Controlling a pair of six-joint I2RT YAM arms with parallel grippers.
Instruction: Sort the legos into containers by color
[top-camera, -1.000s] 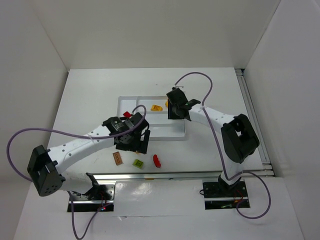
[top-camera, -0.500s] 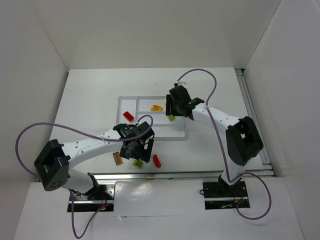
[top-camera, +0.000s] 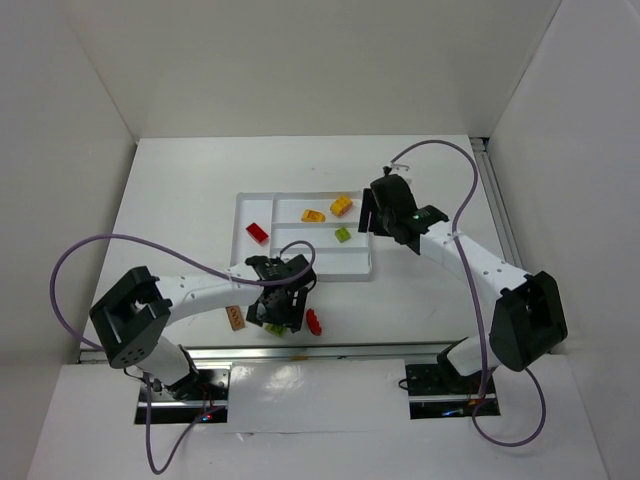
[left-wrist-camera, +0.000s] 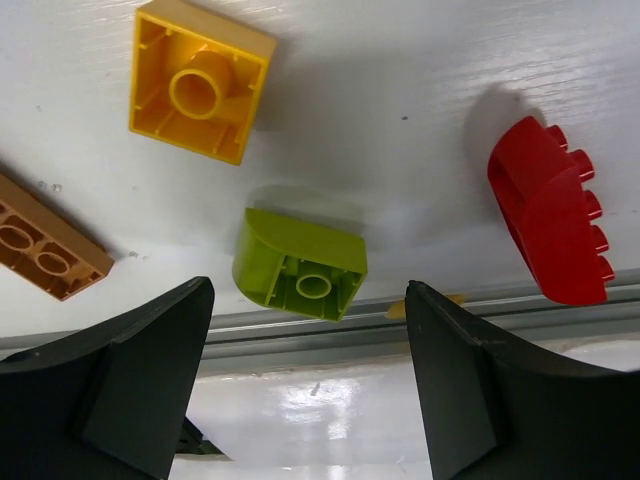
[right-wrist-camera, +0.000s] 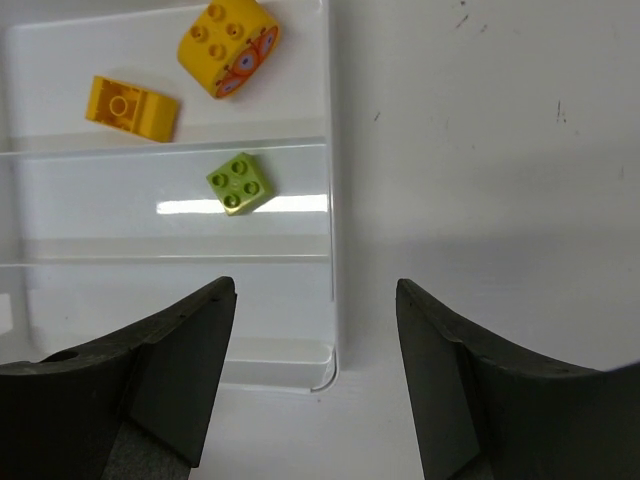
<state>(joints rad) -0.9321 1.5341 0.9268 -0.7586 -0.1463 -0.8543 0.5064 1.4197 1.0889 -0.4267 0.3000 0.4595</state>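
The left hand (left-wrist-camera: 308, 305) hangs low over the table (left-wrist-camera: 400, 90) near its front edge, fingers spread wide and gripping nothing. A lime green brick (left-wrist-camera: 300, 265) lies on the table right between the two fingertips, clear of both, with its hollow underside turned toward the wrist camera. A red brick (left-wrist-camera: 548, 225) lies just beyond the finger on the right of that view. A brown brick (left-wrist-camera: 45, 240) lies off to the other side, and a yellow brick (left-wrist-camera: 202, 82), also hollow side up, lies farther out past the green one. The right hand (right-wrist-camera: 315, 290) hovers over the right end of the tray (right-wrist-camera: 328, 120), also wide open and holding nothing. Ahead of its fingers, the top narrow section holds a second yellow brick (right-wrist-camera: 132, 108) and an orange-yellow rounded brick (right-wrist-camera: 228, 45). The middle section holds a second lime green brick (right-wrist-camera: 239, 183), studs up. In the overhead view, a second red brick (top-camera: 257, 232) lies in the tall section at the tray's left end.
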